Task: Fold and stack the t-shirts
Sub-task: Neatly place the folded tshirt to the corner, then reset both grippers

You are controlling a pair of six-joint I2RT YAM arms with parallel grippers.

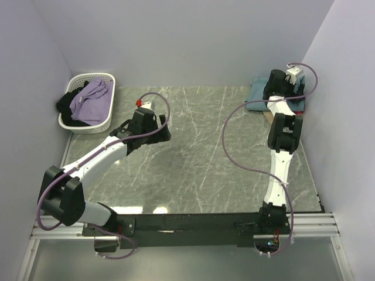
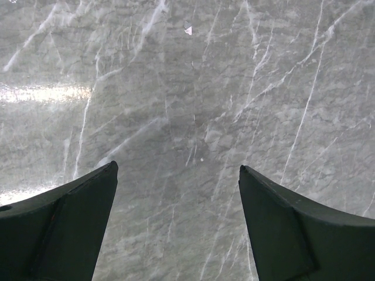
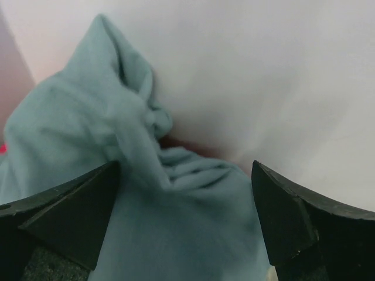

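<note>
The dusty teal-blue t-shirt (image 1: 256, 95) lies bunched on a small stack in the far right corner, against the wall. A sliver of crimson-pink cloth (image 1: 297, 112) and a bit of beige cloth (image 1: 268, 117) show under it. My right gripper (image 1: 275, 86) hangs right over the stack. In the right wrist view its jaws (image 3: 184, 164) stand wide open on either side of the teal shirt (image 3: 146, 193), not closed on it. My left gripper (image 1: 150, 124) is over the bare marble table (image 2: 193, 105), open (image 2: 179, 167) and empty.
A white slatted basket (image 1: 69, 123) stands at the far left, holding lavender cloth (image 1: 91, 99) and black cloth (image 1: 65, 105). Pale walls close in the table on the left, back and right. The right arm's cable (image 1: 225, 137) loops over the table's middle.
</note>
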